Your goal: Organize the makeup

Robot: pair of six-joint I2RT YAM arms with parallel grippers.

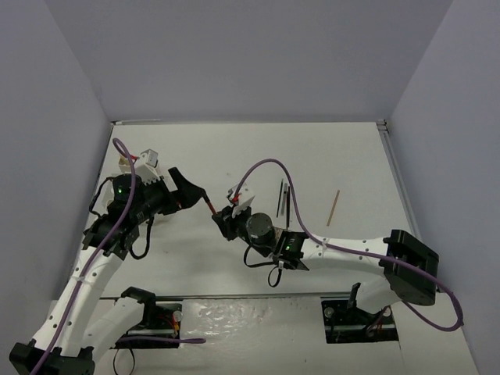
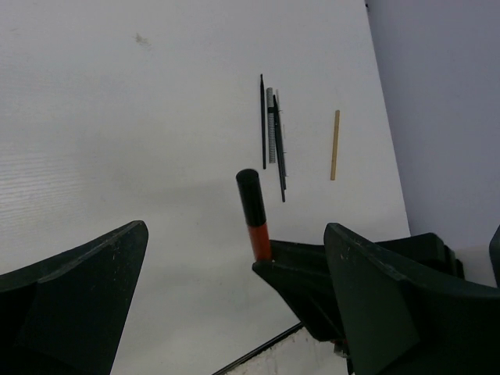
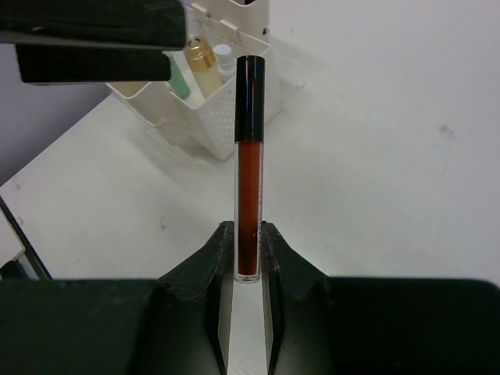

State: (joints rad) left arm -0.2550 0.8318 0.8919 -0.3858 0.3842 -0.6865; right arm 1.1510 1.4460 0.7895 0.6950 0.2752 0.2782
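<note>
Right jaws pinch base of tube (image 3: 250,156), cap held out between wide-open left jaws, probably a handover toward tray (image 3: 205,125); pencils (image 1: 284,197) wait on bench (image 3: 391,195).

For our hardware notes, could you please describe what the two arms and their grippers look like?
The left arm and right arm have white links with black joints. A purple cable loops along each. The left gripper and right gripper have black, wedge-shaped fingers.

White table (image 1: 234,148), pale lavender walls (image 1: 250,55)
</note>
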